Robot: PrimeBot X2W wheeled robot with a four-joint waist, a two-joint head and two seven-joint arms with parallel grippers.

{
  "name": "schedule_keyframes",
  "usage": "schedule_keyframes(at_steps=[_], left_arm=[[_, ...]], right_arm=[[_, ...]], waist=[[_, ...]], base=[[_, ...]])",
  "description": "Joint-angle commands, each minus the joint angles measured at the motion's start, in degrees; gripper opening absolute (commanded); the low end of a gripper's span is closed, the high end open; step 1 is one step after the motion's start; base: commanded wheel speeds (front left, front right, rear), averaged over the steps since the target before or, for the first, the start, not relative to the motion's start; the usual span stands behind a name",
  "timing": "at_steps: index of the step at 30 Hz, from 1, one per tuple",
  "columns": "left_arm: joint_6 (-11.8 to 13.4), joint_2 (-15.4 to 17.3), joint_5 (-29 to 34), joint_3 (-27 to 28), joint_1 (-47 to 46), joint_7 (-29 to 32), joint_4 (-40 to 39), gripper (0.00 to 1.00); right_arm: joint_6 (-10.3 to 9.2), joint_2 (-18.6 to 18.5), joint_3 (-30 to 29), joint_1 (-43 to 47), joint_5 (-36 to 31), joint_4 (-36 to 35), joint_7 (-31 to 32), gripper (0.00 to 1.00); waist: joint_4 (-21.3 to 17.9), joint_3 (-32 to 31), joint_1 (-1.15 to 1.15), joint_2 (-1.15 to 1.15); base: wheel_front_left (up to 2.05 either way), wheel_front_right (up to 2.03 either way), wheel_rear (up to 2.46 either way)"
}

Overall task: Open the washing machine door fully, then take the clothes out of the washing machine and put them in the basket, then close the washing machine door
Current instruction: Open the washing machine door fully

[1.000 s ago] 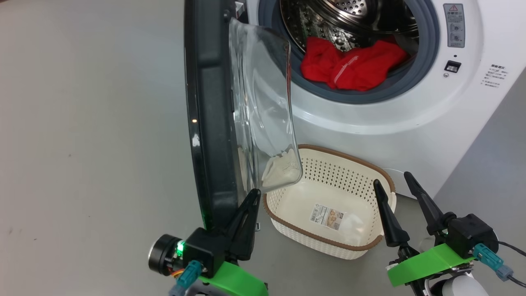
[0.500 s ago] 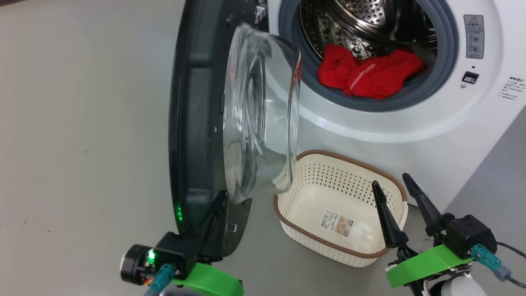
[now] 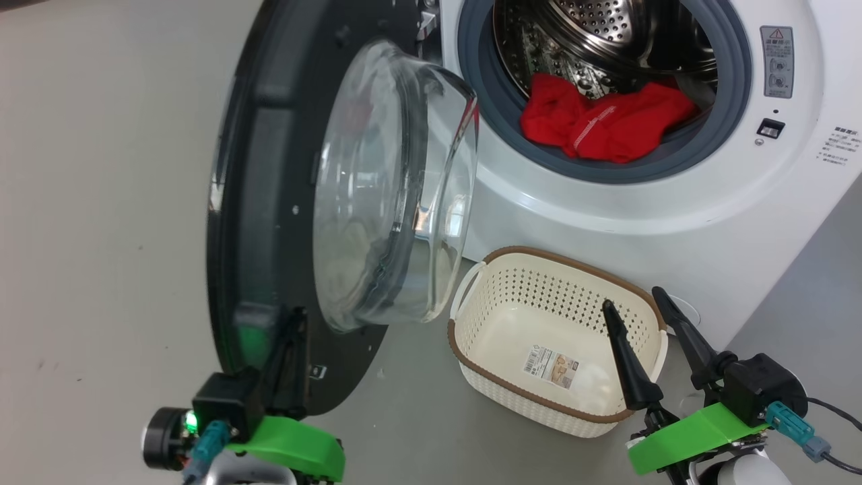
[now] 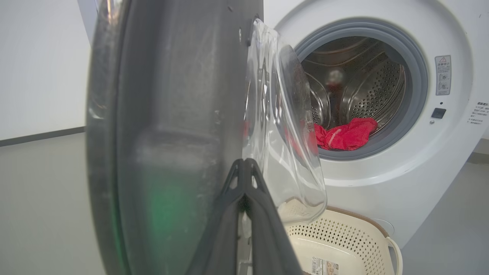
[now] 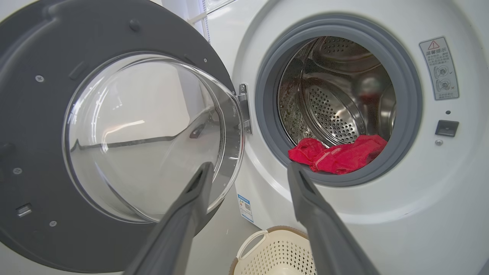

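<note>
Door open wide, clothes in the drum

Washer (image 3: 673, 222) stands white and boxy on the grey floor (image 3: 101, 202), its grey gasket (image 3: 485, 87) ringing the steel drum (image 3: 606, 40). The door (image 3: 269, 202) hangs open on its hinge at the washer's left, dark inner face turned towards the right wrist camera, with the clear glass bowl (image 3: 384, 202) bulging from its middle.

The basket (image 3: 512, 397) sits on the floor just in front of the washer, below the opening and right of the door. A paper sticker (image 3: 553, 364) lies on its bottom. The red clothes (image 3: 606, 124) lie bunched at the front of the drum, partly on the gasket's lower lip, a line of white stitching showing.

The left gripper (image 3: 298, 316) has its two fingers pressed together, clamping nothing, and they lie against the lower part of the door's inner face. The right gripper (image 3: 632, 300) is spread wide and holds nothing, hanging over the basket's right end, its fingers pointing at the washer's front.
</note>
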Motion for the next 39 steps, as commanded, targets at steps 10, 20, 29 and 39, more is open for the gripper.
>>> schedule_keyframes(at_steps=[10, 20, 29, 39], left_arm=[[1.1, 2.5, -2.7, 6.7, -5.3, -2.9, 3.6, 0.00], [1.2, 2.6, -4.3, 9.9, -8.1, -5.1, 8.1, 0.00], [1.5, 2.4, -4.9, 13.2, -10.0, -5.9, 11.0, 0.00], [0.3, 2.1, -3.8, 16.6, -12.3, -6.0, 13.1, 0.00]], right_arm=[[0.35, 0.1, 1.3, -1.3, -1.3, -1.4, -0.4, 1.00], [0.35, 0.1, 1.2, -1.8, -2.7, -1.8, 0.2, 1.00], [0.35, 0.1, 1.2, -1.9, -3.8, -3.0, 1.6, 1.00], [0.35, 0.1, 1.3, -2.1, -4.9, -4.4, 2.9, 1.00]], waist=[[-0.7, 1.4, 0.00, 0.00], [-0.8, 2.7, 0.00, 0.00], [-0.3, 3.7, 0.00, 0.00], [-0.2, 4.8, 0.00, 0.00]], base=[[0.00, 0.00, 0.00], [0.00, 0.00, 0.00], [0.00, 0.00, 0.00], [0.00, 0.00, 0.00]])
